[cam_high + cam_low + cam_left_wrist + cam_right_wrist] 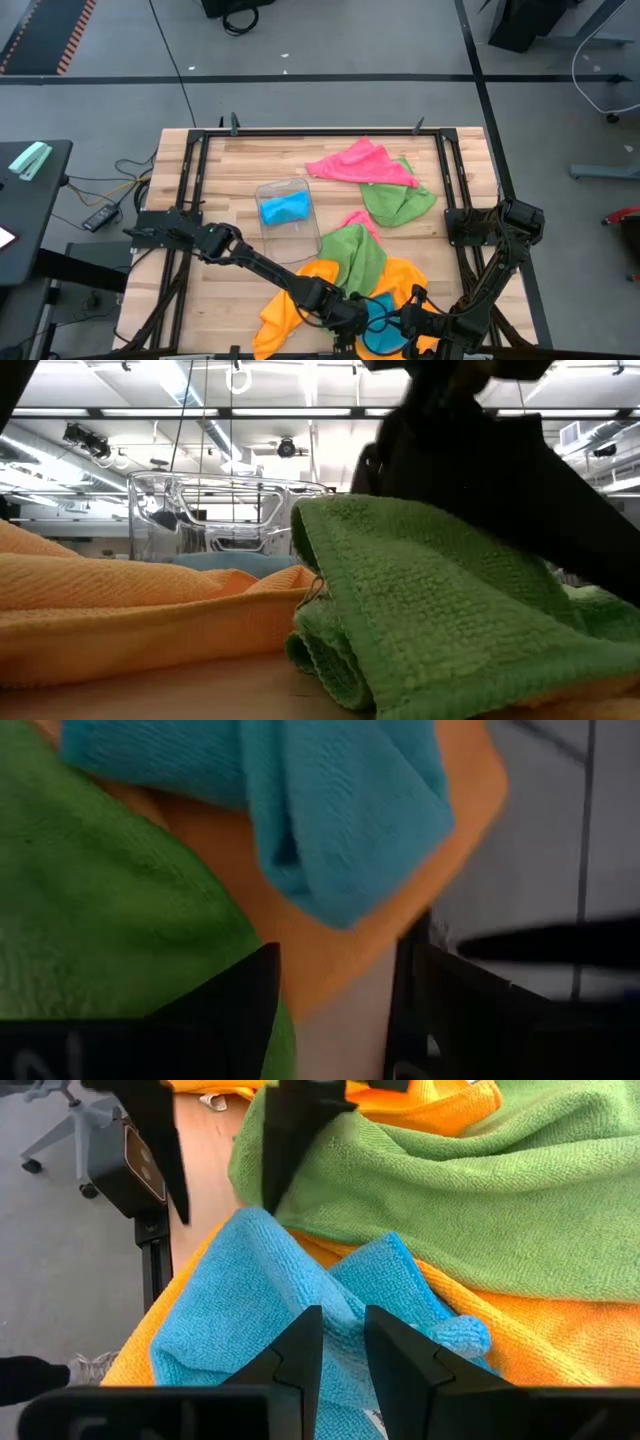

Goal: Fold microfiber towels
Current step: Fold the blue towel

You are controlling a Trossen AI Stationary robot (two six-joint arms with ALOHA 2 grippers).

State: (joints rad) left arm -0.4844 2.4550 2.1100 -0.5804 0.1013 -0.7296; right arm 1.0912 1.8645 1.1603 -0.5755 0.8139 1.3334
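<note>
Both hands crowd the surface's near edge — right hand (342, 1342) pinching the crumpled sky-blue microfiber towel (300, 1305), left hand (335, 1010) just beside it, spread, empty.

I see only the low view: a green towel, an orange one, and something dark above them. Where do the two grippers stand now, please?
Observer: Both are at the near edge of the table. The left gripper and the right gripper face each other over the pile.
Operator: Is there a towel that I cannot see?
Observer: Yes. A blue towel lies on the orange towel, beside the green towel. The right jaws seem to pinch it.
Operator: And the left jaws?
Observer: They are open and hold nothing. One tip is at the edge of the blue towel.
</note>
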